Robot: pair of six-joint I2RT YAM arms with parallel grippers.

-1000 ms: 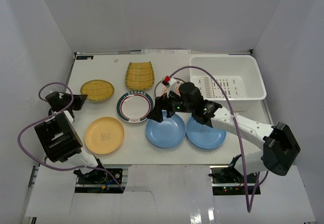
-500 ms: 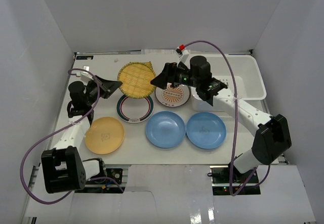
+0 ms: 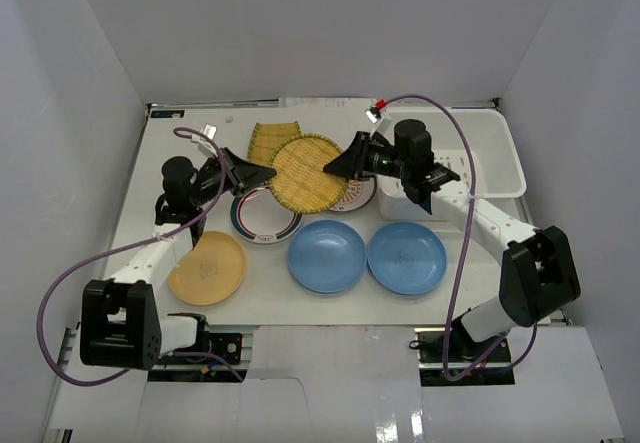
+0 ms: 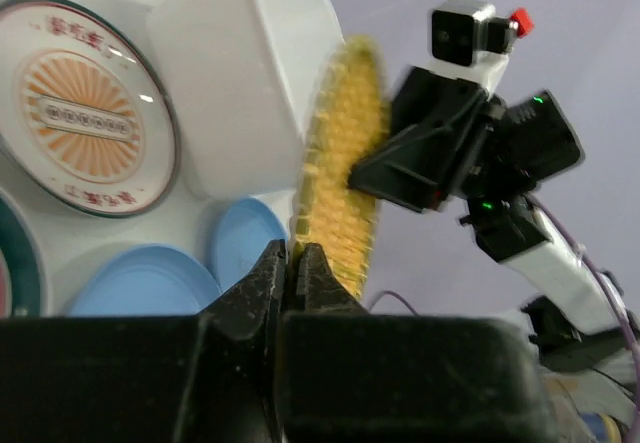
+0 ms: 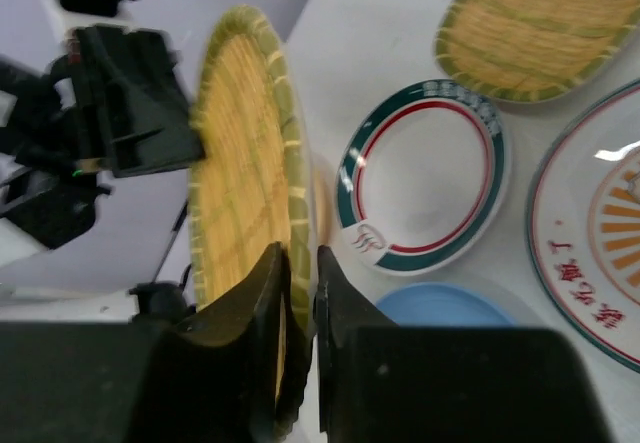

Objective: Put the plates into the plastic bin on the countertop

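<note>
A round yellow ribbed plate point(image 3: 310, 171) hangs tilted on edge above the countertop point(image 3: 180, 143), held from both sides. My left gripper point(image 3: 270, 171) is shut on its left rim; in the left wrist view the fingers point(image 4: 292, 263) pinch the plate's point(image 4: 345, 163) lower edge. My right gripper point(image 3: 345, 166) clamps the opposite rim, its jaws point(image 5: 300, 263) straddling the plate's edge point(image 5: 245, 163). The white plastic bin point(image 3: 470, 133) sits at the back right, behind the right arm. Lying flat are a second yellow ribbed plate point(image 3: 268, 141), a green-red rimmed plate point(image 3: 262, 218), a sunburst plate point(image 3: 362, 196), two blue plates point(image 3: 326, 256) point(image 3: 406, 257) and a yellow-orange plate point(image 3: 206, 267).
Pale grey walls close in the countertop on three sides. Purple cables loop from both arms, one arching over the bin. The right arm's forearm point(image 3: 470, 218) crosses in front of the bin's near rim.
The left gripper has carried the round ribbed plate rightwards and higher. The right gripper swung over from the blue plates, met the plate and narrowed its jaws onto the far rim.
</note>
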